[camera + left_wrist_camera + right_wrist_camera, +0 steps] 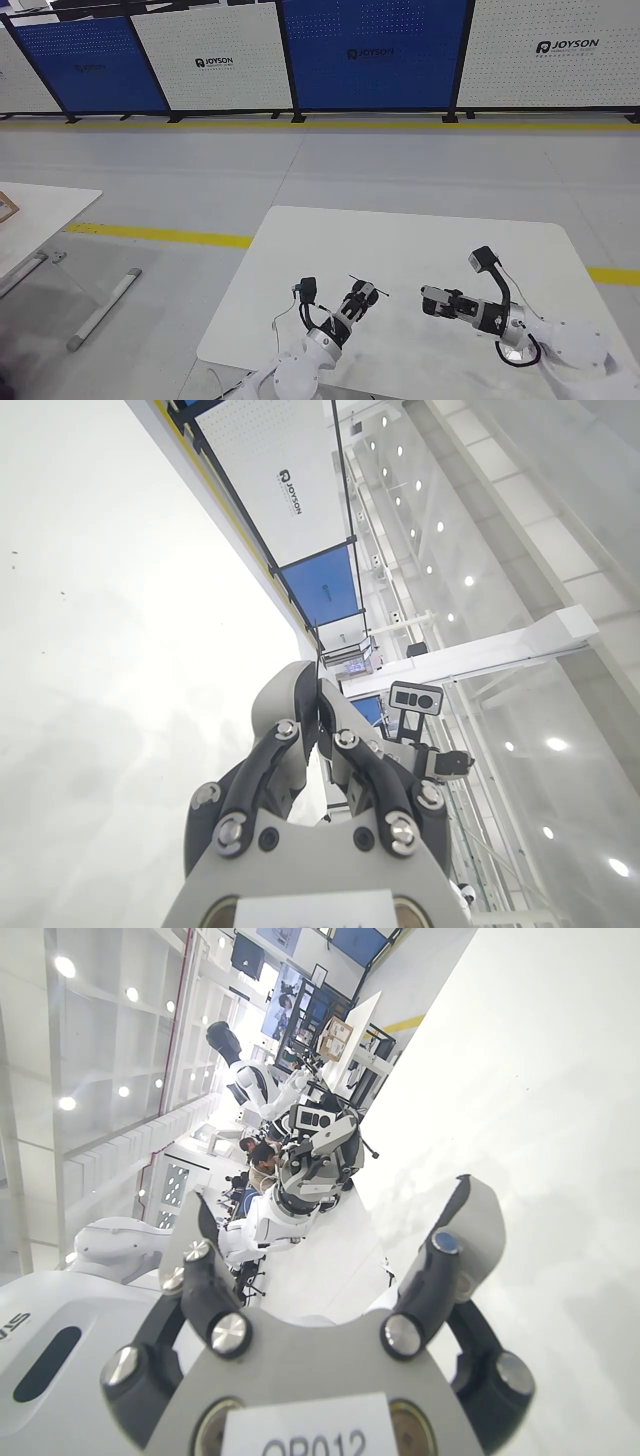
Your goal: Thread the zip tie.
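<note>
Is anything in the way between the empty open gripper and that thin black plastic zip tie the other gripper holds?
Nothing visible is. The left gripper is shut on the thin black plastic zip tie, and the open right gripper faces it across a bare stretch of the white table.

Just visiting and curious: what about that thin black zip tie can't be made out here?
Top view: the zip tie is too small to tell head from tail.
Left wrist view: the gripped stretch is hidden between the left pincer's shut fingers.
Right wrist view: it's distant, partly behind that pincer; whether it's looped is unclear.
</note>
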